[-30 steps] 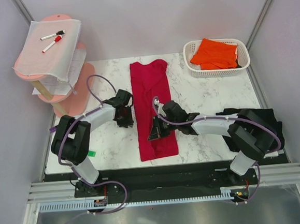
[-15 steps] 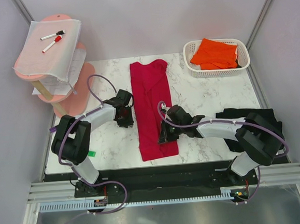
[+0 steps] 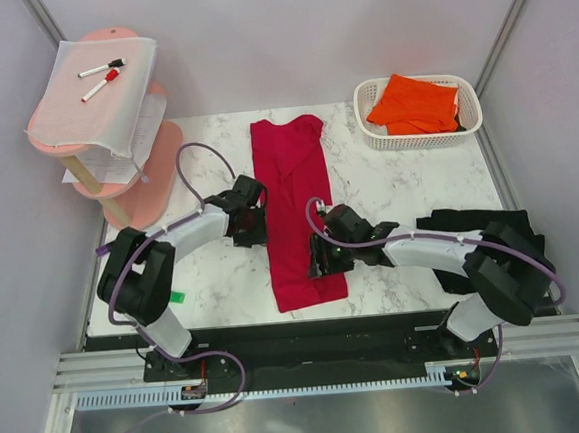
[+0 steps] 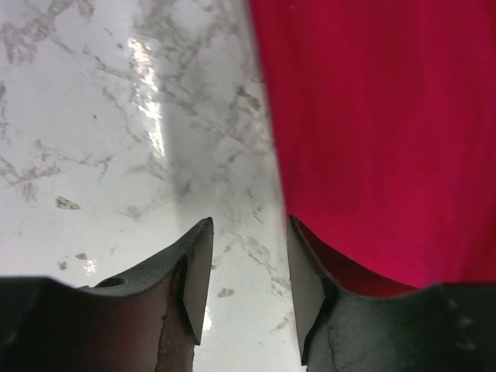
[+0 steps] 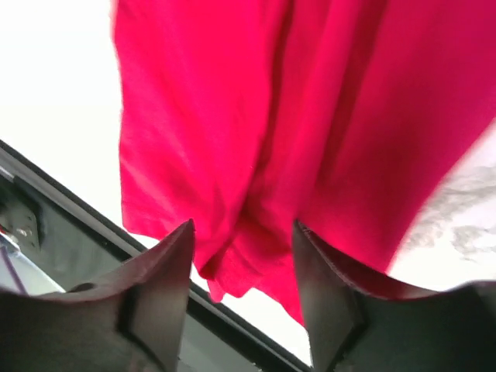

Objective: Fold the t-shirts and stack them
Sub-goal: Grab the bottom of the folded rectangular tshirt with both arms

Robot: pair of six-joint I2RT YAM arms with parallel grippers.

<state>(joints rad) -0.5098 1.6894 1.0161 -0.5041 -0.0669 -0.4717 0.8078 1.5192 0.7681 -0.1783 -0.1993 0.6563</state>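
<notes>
The crimson t-shirt (image 3: 291, 211) lies on the marble table (image 3: 397, 183) as a long narrow strip running from far to near. My left gripper (image 3: 252, 224) is at its left edge, jaws open over bare marble (image 4: 194, 139), with the right finger (image 4: 308, 287) over the red cloth (image 4: 380, 132). My right gripper (image 3: 319, 264) is low at the strip's near right edge, open, and a loose fold of red hem (image 5: 248, 263) hangs between its fingers, ungripped. The black t-shirt (image 3: 501, 228) lies at the right edge, partly under my right arm. The orange t-shirt (image 3: 416, 101) sits in the basket.
A white basket (image 3: 471, 122) stands at the back right corner. A pink tiered stand (image 3: 116, 180) at the back left carries a white sheet (image 3: 100, 96) with two marker pens. The table's dark front rail (image 5: 46, 209) runs just beyond the shirt's near hem.
My right gripper slid towards the near right edge of the red t-shirt and opened, letting the cloth go. My left gripper opened wider and shifted slightly right at the shirt's left edge.
</notes>
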